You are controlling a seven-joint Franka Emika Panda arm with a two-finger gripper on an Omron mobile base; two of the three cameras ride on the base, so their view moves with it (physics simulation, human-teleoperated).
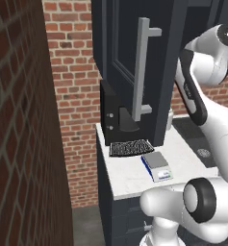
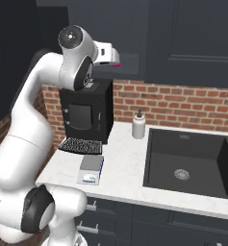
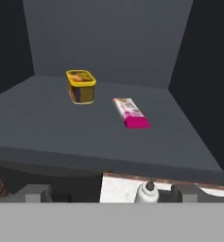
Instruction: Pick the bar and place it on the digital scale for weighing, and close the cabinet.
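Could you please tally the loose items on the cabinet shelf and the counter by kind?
Bar: 1
Yellow tub: 1
Scale: 1
Ribbed mat: 1
Soap bottle: 1
Black appliance: 1
Total: 6

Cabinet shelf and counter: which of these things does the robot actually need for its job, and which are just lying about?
Needed:
bar, on the cabinet shelf
digital scale, on the counter
cabinet door, standing open

Lying about:
yellow tub, beside the bar
black ribbed mat
black boxy appliance
soap bottle
sink
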